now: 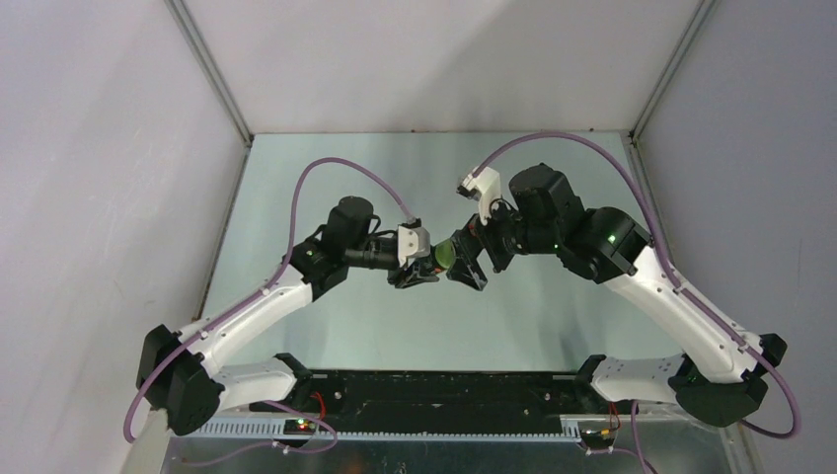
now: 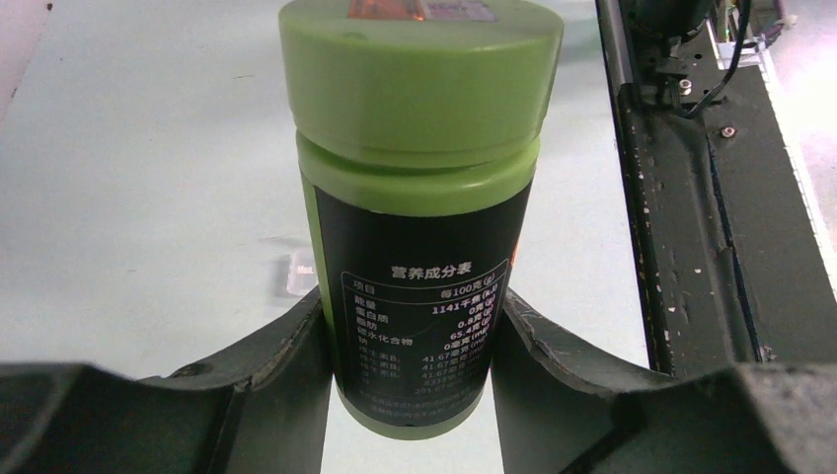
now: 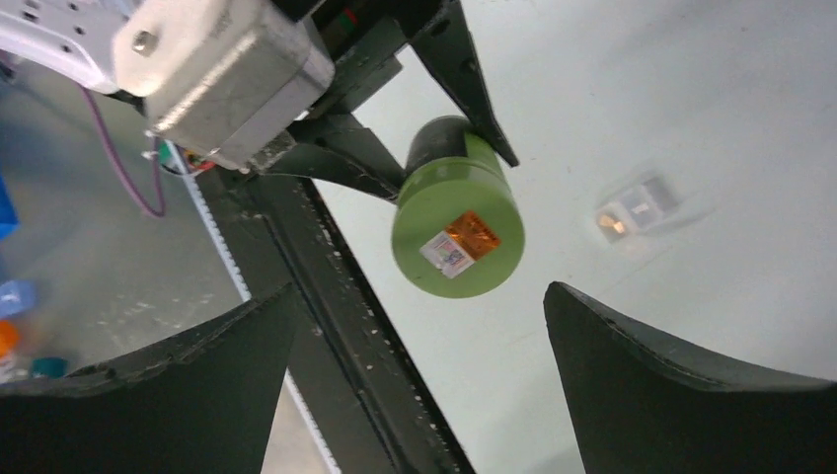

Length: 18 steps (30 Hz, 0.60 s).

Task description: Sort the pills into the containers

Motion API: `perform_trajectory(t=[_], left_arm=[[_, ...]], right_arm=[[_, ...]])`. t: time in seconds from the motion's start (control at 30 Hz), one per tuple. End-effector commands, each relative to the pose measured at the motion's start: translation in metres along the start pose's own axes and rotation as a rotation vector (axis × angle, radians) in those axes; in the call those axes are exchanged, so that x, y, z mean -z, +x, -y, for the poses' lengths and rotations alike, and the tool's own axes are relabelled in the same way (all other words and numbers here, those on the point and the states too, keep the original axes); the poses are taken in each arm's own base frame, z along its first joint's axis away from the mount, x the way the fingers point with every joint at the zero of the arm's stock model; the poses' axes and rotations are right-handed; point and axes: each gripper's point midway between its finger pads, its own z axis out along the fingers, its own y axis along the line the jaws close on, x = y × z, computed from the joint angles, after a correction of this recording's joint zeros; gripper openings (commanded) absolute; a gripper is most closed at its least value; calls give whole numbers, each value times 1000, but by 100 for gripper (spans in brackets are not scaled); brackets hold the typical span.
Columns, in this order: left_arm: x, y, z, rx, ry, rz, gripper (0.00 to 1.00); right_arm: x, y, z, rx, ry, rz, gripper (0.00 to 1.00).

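My left gripper is shut on the lower body of a green bottle with a dark label, held above the table with its green cap on. Over the middle of the table, the bottle points from the left gripper toward my right gripper. The right gripper stands open just short of the cap, which carries an orange and white sticker, and nothing is between its fingers. The clear containers lie on the table below, also seen behind the bottle. No pills show.
A black rail runs along the near table edge, below the bottle. Blurred blue and orange items lie beyond that edge. Grey walls close in the table on the left, back and right.
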Motion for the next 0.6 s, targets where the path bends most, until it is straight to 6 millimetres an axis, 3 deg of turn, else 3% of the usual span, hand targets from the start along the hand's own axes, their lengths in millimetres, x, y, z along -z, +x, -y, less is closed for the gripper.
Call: perform_trajectory(t=[0.0, 0.13, 0.43, 0.57], left_arm=[[7, -28, 6, -74, 33, 78, 0], [7, -31, 5, -82, 27, 81, 0], [7, -35, 5, -91, 30, 95, 0], [9, -39, 4, -98, 22, 105, 0]], right_arm=[[6, -5, 11, 154, 73, -20, 98], [-2, -10, 14, 149, 115, -12, 89], [-16, -32, 27, 52, 208, 77, 57], [-20, -48, 33, -109, 271, 146, 56]])
